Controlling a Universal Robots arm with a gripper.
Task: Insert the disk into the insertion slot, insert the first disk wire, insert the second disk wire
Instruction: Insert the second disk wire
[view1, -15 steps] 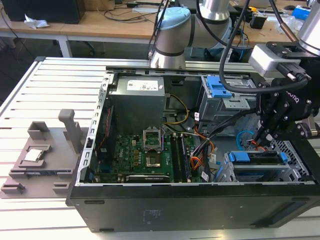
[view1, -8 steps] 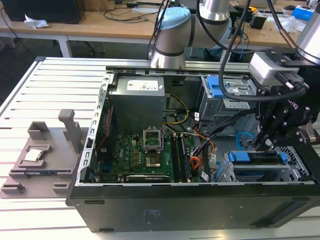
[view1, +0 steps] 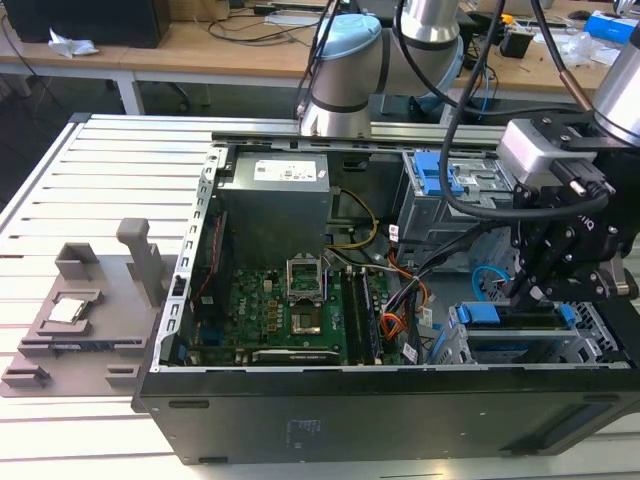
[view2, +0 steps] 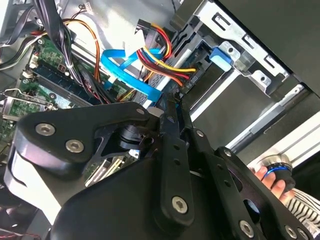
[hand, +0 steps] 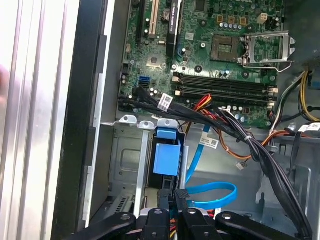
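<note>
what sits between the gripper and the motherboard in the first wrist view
In the first wrist view, the blue carrier tab and a black cable bundle lie between the gripper and motherboard.

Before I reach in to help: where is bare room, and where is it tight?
Free: the slatted table beyond the grey fixture, and the case floor beside the blue cable. Crowded: around the gripper at the disk, amid the wire bundle.

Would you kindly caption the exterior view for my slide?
End effector lowered over the blue-framed disk in the open computer case.
</note>
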